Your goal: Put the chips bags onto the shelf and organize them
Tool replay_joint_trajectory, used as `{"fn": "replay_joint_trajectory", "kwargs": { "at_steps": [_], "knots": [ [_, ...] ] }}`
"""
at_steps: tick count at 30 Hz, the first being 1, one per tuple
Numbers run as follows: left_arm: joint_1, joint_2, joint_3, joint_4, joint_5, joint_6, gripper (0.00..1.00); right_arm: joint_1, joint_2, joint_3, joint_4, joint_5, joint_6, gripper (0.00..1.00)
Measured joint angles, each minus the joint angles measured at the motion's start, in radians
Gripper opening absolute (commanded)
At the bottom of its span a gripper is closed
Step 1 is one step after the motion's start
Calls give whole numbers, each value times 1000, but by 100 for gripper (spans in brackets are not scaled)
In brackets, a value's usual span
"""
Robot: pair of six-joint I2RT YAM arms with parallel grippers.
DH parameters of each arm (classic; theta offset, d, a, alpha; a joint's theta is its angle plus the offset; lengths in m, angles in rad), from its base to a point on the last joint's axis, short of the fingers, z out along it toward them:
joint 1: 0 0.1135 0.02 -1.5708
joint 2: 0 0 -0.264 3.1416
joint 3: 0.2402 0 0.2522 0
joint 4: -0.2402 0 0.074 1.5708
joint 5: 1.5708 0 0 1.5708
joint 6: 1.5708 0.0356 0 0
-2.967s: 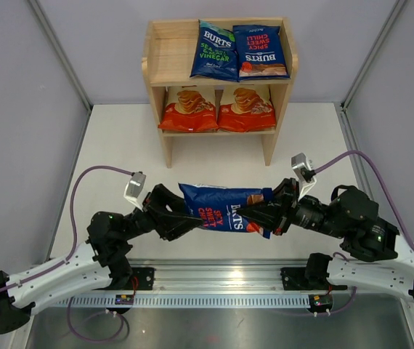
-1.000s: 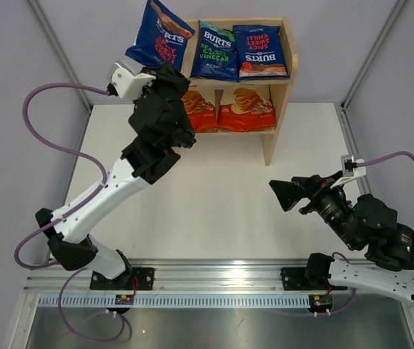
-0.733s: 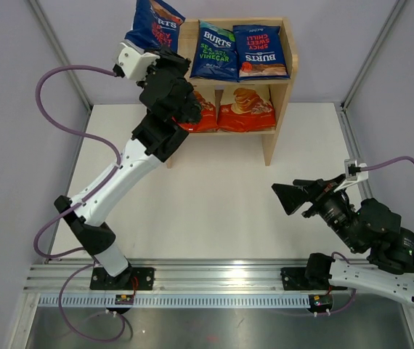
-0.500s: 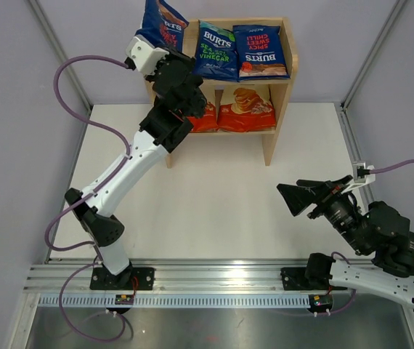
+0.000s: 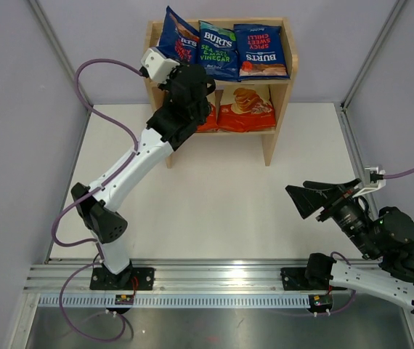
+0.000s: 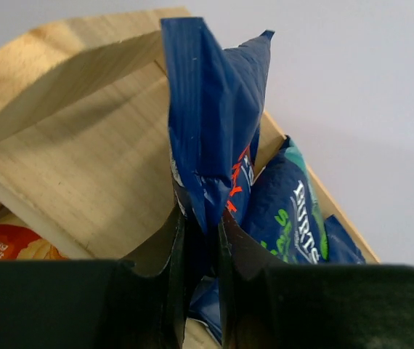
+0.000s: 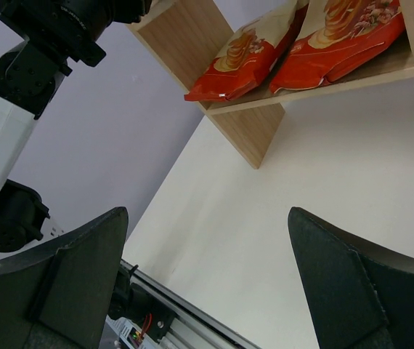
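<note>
My left gripper (image 5: pixel 183 61) is shut on the bottom edge of a dark blue Burts bag (image 5: pixel 177 35) with red lettering. It holds the bag upright over the left part of the shelf's top tier (image 5: pixel 157 52). In the left wrist view my jaws (image 6: pixel 200 243) pinch that bag (image 6: pixel 207 123), which stands next to the green-lettered Burts bag (image 6: pixel 288 211). This green-lettered bag (image 5: pixel 216 49) and a red-accented one (image 5: pixel 261 51) lie on the top tier. Two Cassava Chips bags (image 5: pixel 247 109) sit on the lower tier, the left one partly hidden by my arm. My right gripper (image 5: pixel 310 199) hangs open and empty over the table at the right.
The wooden shelf (image 7: pixel 250 131) stands at the table's far edge against the grey wall, and both cassava bags (image 7: pixel 245 62) show in the right wrist view. The left arm (image 5: pixel 131 163) stretches diagonally across the table's left half. The metal base rail (image 5: pixel 214 280) runs along the near edge.
My left arm reached forward and up, carrying the blue bag from over the middle of the table to over the top tier. My right arm drew back toward the right, its gripper now open.
</note>
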Motion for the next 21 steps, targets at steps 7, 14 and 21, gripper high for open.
{"fn": "replay_joint_trajectory", "kwargs": {
  "at_steps": [7,14,21],
  "knots": [
    [3,-26,-42,-45,13,-127,42,0,-16,0,0,0,0,100],
    [2,-26,-27,-76,38,-150,70,0,-16,0,-5,-1,0,99],
    [-3,-31,19,-144,41,-119,87,0,-16,7,-12,-10,0,100]
  ]
}}
